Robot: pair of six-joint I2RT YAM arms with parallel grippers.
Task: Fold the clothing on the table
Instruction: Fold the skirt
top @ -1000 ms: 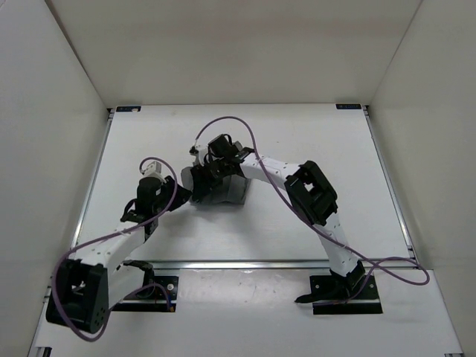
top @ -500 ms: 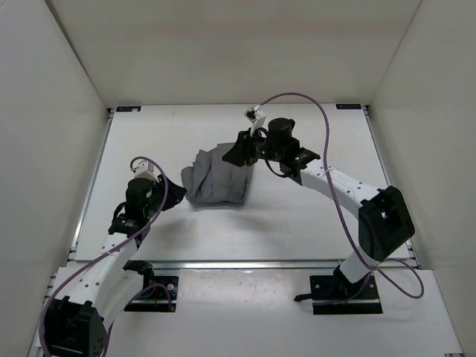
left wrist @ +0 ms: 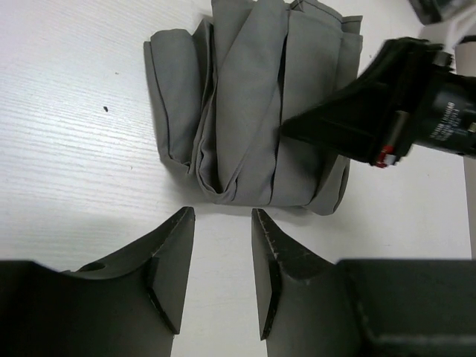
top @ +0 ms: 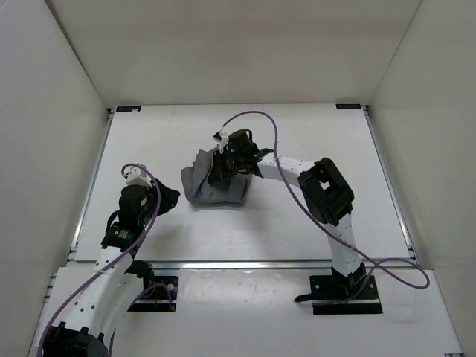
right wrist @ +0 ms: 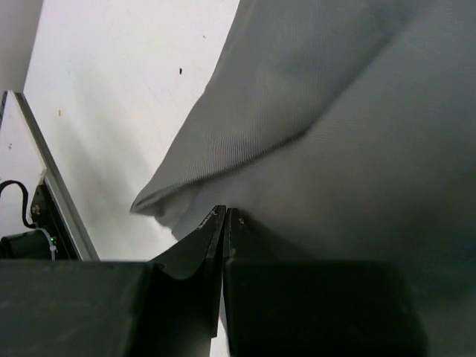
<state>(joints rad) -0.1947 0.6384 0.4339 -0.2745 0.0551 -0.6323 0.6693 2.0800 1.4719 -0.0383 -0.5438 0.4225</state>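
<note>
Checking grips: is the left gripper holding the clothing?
No, the left gripper stands open and empty, short of the clothing.

The right hand (top: 220,166), which half a second ago hung past the clothing's (top: 216,190) far right corner with jaws apart, has come back down onto the cloth, jaws now pressed together. The left hand (top: 165,198) has drawn back; bare table (top: 175,212) now separates it from the clothing ahead.

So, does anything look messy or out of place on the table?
Only the clothing: it lies bunched in uneven, overlapping folds with a crooked outline, not a tidy stack. The shut right gripper points into one crease. Nothing looks torn or spilled.
</note>
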